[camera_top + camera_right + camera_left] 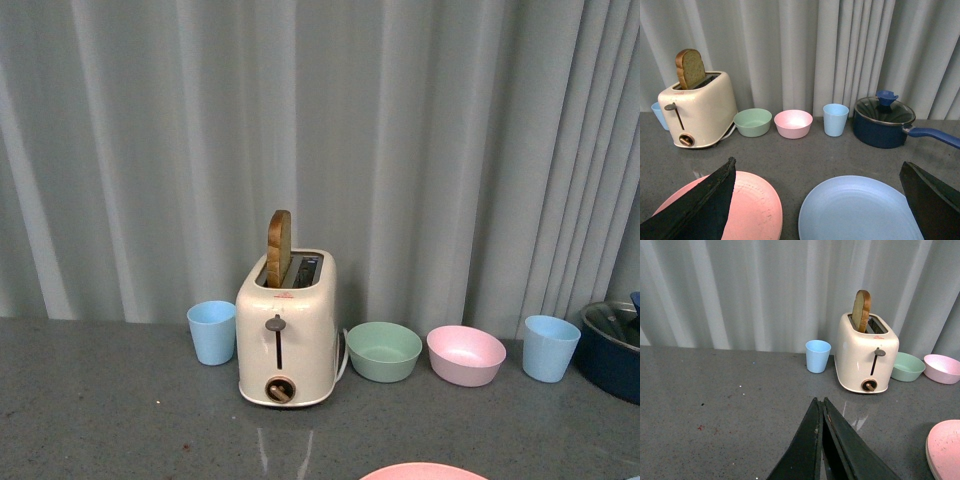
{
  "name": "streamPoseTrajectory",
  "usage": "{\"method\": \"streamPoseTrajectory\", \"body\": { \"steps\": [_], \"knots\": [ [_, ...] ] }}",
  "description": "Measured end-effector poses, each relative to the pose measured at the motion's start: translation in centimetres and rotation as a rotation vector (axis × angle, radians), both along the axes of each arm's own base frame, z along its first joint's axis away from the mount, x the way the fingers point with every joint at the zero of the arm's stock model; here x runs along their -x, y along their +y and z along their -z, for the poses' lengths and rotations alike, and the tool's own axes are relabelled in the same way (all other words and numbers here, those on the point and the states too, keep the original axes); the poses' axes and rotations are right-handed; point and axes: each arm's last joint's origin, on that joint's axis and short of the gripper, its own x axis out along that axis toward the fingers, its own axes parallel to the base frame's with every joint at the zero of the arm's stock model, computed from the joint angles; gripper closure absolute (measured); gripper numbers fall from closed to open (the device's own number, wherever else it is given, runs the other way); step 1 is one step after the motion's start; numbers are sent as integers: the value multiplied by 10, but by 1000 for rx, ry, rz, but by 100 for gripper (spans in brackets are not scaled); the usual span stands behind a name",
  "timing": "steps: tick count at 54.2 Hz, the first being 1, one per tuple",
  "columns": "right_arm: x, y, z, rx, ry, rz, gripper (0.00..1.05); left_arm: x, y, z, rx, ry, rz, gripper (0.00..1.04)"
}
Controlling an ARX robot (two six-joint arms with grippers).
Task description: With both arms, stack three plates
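You are looking at a cream toaster [287,335] holding brown toast [279,245] against a pale grey pleated curtain [450,150]. A light blue cup [212,332] is sitting at its nine o'clock, a mint green bowl [384,350] and a pink bowl [465,354] at three o'clock, then another light blue cup [551,347] and a navy pot [608,368]. The pink plate [752,210] and the light blue plate [860,210] are lying plain on the speckled dark grey table [100,400].

Kitchen-like grey counter [100,400]: toaster [287,335], lidded saucepan [883,125], curtain backdrop [420,150]
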Motion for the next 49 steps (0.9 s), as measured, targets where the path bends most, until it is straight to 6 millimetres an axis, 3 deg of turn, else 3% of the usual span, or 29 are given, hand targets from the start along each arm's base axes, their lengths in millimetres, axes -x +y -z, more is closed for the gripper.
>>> {"method": "streamPoseTrajectory", "body": {
  "steps": [49],
  "knots": [
    [0, 0, 0, 0, 0, 0, 7, 24, 0, 3, 1, 6, 0, 99]
  ]
}}
